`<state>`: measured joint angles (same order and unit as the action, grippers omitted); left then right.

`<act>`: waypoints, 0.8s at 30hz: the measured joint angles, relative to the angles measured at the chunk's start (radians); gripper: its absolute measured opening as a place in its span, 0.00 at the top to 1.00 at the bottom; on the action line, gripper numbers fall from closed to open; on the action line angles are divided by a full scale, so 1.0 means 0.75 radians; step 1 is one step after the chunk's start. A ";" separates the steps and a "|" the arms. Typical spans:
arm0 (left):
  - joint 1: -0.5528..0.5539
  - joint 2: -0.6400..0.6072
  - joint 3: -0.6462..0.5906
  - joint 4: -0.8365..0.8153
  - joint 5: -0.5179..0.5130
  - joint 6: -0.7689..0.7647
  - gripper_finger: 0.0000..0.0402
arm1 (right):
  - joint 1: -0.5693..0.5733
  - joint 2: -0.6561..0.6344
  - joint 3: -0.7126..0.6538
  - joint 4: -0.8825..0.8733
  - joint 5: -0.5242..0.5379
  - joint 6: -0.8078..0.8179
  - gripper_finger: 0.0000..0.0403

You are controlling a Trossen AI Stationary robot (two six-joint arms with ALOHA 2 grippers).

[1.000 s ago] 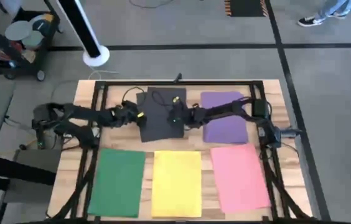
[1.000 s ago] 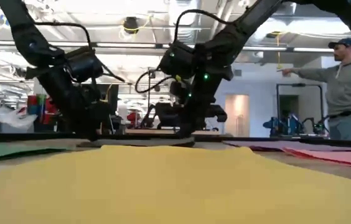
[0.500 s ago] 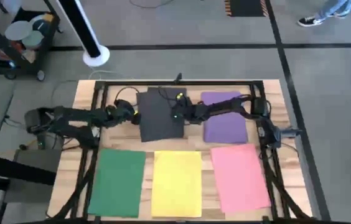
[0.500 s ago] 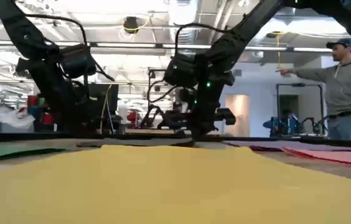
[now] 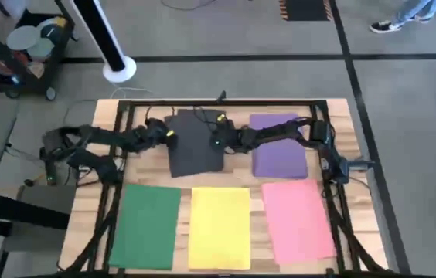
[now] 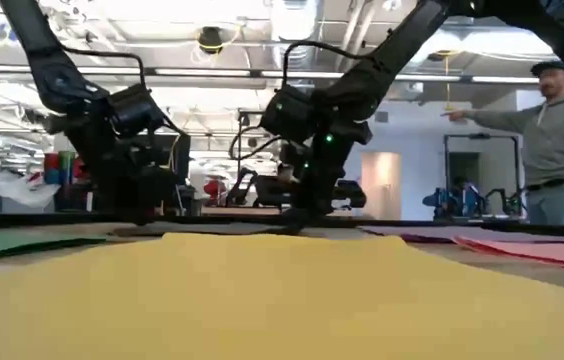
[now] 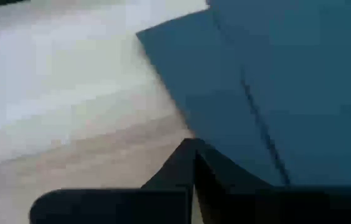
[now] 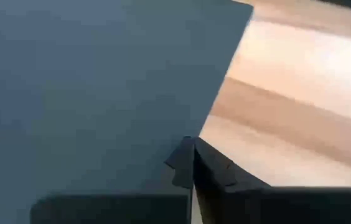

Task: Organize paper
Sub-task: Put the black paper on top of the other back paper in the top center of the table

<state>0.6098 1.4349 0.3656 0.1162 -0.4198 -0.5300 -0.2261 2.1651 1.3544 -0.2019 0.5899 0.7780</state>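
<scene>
A dark grey sheet of paper (image 5: 196,145) lies flat at the far middle of the wooden table. A purple sheet (image 5: 278,147) lies to its right. Green (image 5: 146,225), yellow (image 5: 219,228) and pink (image 5: 297,220) sheets lie in a row along the near side. My left gripper (image 5: 169,133) is shut, with its tips down at the dark sheet's left edge. My right gripper (image 5: 217,142) is shut, with its tips down at the sheet's right edge. My left gripper has its shut fingertips (image 7: 194,146) at the dark sheet's left long edge (image 7: 178,112), slanting down from the table's left. The tips sit right on the line between paper and wood; whether they press the paper I cannot tell. The sheet lies flat. My right gripper presses its shut fingertips (image 8: 191,144) down on the dark sheet just inside its right long edge (image 8: 205,118), slanting down from the table's right. The sheet stays flat on the wood.
A black frame (image 5: 218,102) runs around the table top. Bare wood (image 5: 144,166) shows between the far sheets and the near row. A person (image 6: 562,140) stands in the room beyond the table.
My left gripper has moved toward the table's far edge along the dark sheet's left side. The dark sheet has slid a little toward the table's left under my right gripper. Both grippers have stayed shut.
</scene>
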 joint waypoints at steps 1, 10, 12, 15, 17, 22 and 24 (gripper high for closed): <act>0.000 0.000 0.000 0.000 0.001 0.010 1.00 | 0.004 0.000 0.000 -0.005 0.012 -0.001 1.00; 0.002 -0.045 -0.002 -0.024 0.030 0.064 1.00 | 0.013 0.000 -0.001 -0.145 0.151 0.163 1.00; 0.002 -0.050 -0.003 -0.026 0.033 0.064 1.00 | 0.003 0.009 0.000 -0.135 0.153 0.198 1.00; 0.003 -0.051 -0.004 -0.025 0.040 0.064 1.00 | -0.011 0.018 0.002 -0.118 0.173 0.247 1.00; 0.003 -0.051 -0.004 -0.025 0.042 0.064 1.00 | -0.024 0.018 0.002 -0.094 0.165 0.254 1.00; 0.003 -0.051 -0.004 -0.020 0.045 0.072 1.00 | -0.058 0.022 0.000 -0.012 0.159 0.255 1.00; 0.003 -0.051 -0.005 -0.014 0.047 0.074 1.00 | -0.071 0.023 -0.002 0.025 0.137 0.233 1.00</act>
<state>0.6117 1.3964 0.3622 0.1053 -0.3849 -0.4744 -0.2791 2.1826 1.3530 -0.1828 0.6927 0.9528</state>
